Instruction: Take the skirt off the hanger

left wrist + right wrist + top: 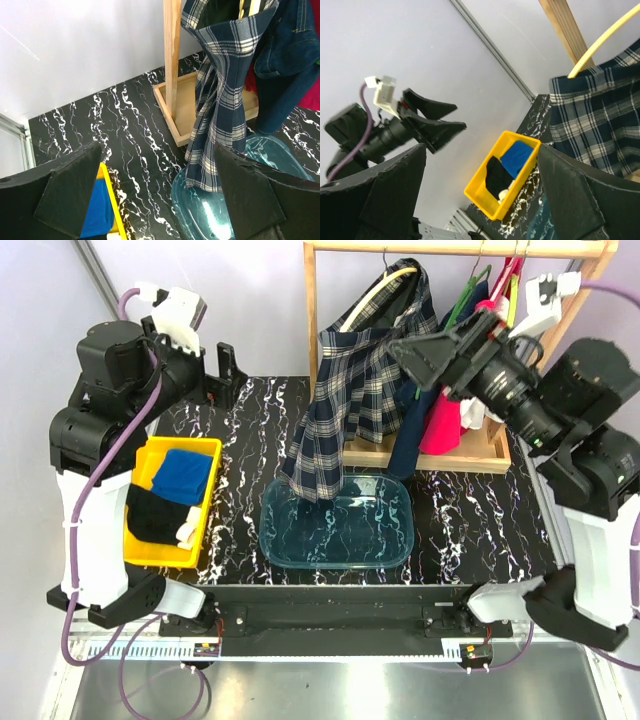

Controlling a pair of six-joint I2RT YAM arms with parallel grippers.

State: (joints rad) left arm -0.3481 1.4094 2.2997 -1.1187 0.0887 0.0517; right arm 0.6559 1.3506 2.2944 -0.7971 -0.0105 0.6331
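Note:
The tartan skirt (352,400) hangs from the cream hanger (386,282) on the wooden rack. Its lower end drapes down to the teal tub (395,540). My right gripper (422,355) is open and empty, close beside the skirt's upper right part. In the right wrist view the skirt (600,125) and the hanger's arch (605,40) lie to the right of the open gripper (480,195). My left gripper (212,372) is open and empty at the back left, apart from the skirt. In its wrist view the skirt (220,110) hangs ahead of the open gripper (160,200).
A denim garment (285,60) and a red garment (440,425) hang to the right of the skirt on the wooden rack (312,310). The rack's tray base (185,110) stands on the marbled table. A yellow bin (205,515) with blue and black cloth sits at the left.

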